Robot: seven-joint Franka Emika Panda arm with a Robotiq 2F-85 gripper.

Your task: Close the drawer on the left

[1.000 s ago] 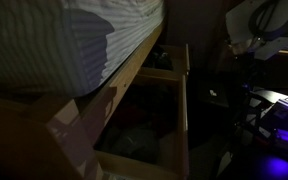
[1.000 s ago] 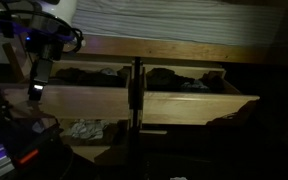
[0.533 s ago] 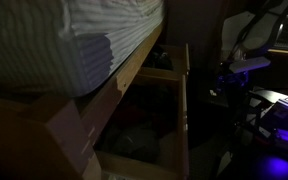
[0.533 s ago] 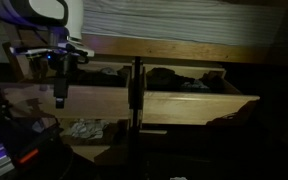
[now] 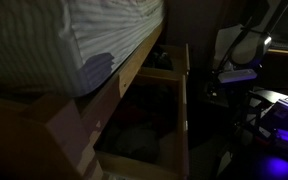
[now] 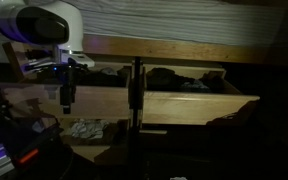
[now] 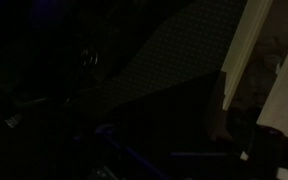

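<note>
Swinging right over the past second from in front of the drawer panel's left part, the Panda arm has brought its gripper (image 6: 66, 97) down in front of the drawer (image 6: 94, 104), as seen in an exterior view. That drawer, a shallow light-tan plywood box, stands pulled well out from under the bed frame rail (image 6: 184, 48). Its long front panel faces the camera, and dark bundled clothes (image 6: 89, 73) lie in its shadowed interior. Whether the jaws are spread or pressed together cannot be told: they hang as one dark sliver before the panel, and the wrist view is almost wholly black. Whether they touch the wood is likewise unclear. Beside the drawer, past a dark upright pole (image 6: 134, 100), a second drawer (image 6: 199, 106) stands equally open, and above both lies the striped mattress (image 6: 184, 20). By appearance the approach is ending and the push has not begun, for the drawer is fully out. The next move calls for setting the jaws flat on the front panel, nearer its middle than its end. They should then press straight toward the rail so the box slides in square.
</note>
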